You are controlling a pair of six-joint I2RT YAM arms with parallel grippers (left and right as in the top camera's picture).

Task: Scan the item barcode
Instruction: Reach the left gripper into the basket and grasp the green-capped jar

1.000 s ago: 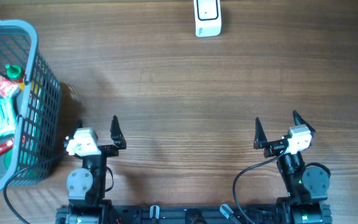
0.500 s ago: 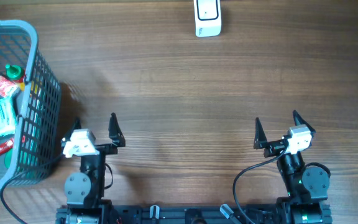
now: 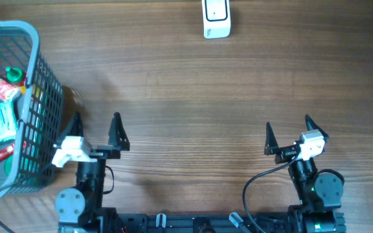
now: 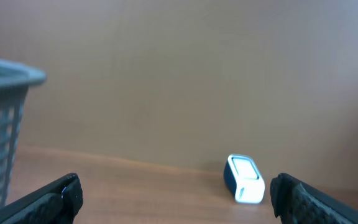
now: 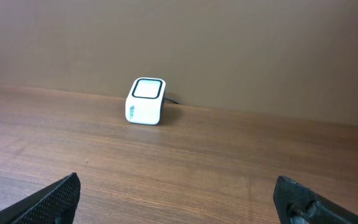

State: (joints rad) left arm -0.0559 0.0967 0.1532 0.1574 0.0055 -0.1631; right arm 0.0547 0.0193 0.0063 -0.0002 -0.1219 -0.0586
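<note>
We've got our left gripper (image 3: 96, 125) and right gripper (image 3: 288, 127) both spread wide holding nothing, the packets (image 3: 2, 120) sitting in the basket (image 3: 35, 40) at far left, and the scanner (image 3: 216, 19) at the table's (image 3: 173, 97) far edge.

The overhead camera looks straight down on the tabletop (image 3: 186, 97). Both wrist cameras sit low near its robot-side edge, facing the far wall (image 5: 229, 50). All three views share the scanner (image 3: 216, 19).

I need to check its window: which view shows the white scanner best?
The right wrist view: the scanner is whole and sharp, its window visible. The left wrist view shows it blurred; overhead, the frame edge cuts it off.
</note>
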